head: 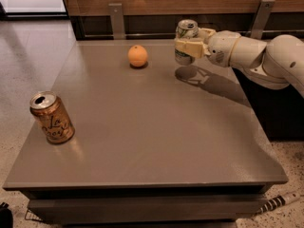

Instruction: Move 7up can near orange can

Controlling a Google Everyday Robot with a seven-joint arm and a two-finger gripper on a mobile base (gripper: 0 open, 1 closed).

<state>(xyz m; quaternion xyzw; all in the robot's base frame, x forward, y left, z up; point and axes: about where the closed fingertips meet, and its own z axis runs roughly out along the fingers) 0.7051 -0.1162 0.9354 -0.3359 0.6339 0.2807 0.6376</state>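
The 7up can (185, 31), silver-white with green markings, is held off the table at the far right, with its shadow on the surface below. My gripper (188, 45) is shut on it from the right, the cream fingers (189, 47) clasping its middle. The white arm reaches in from the right edge. The orange can (51, 118), copper-orange with dark cursive lettering, stands upright near the table's front left edge, far from the gripper.
A round orange fruit (137, 56) lies on the grey table (156, 141) at the back, left of the held can. A wooden wall with metal brackets (116, 18) runs behind the table. Speckled floor surrounds it on the left.
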